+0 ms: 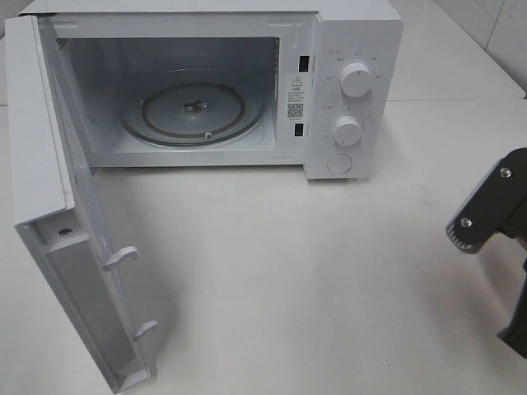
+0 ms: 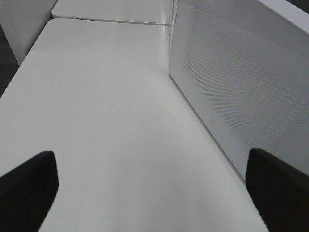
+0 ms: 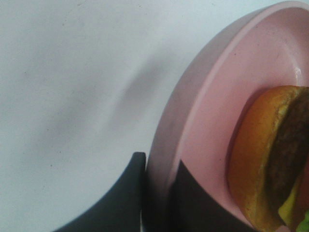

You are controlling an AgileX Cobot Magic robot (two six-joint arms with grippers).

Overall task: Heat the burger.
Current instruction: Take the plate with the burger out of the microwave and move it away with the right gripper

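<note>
The burger (image 3: 263, 159) lies on a pink plate (image 3: 217, 96); only the right wrist view shows them, and I see its golden-brown bun, dark patty and a bit of green. My right gripper (image 3: 157, 203) is shut on the plate's rim, one finger on each side of it. In the exterior view only part of the right arm (image 1: 494, 210) shows at the right edge; plate and burger are out of frame there. My left gripper (image 2: 154, 193) is open and empty above the table, beside the microwave door (image 2: 241, 87).
A white microwave (image 1: 354, 49) stands at the back of the white table (image 1: 313, 280). Its door (image 1: 49, 164) is swung wide open to the left. The glass turntable (image 1: 193, 111) inside is bare. Two knobs (image 1: 356, 80) are on its right panel.
</note>
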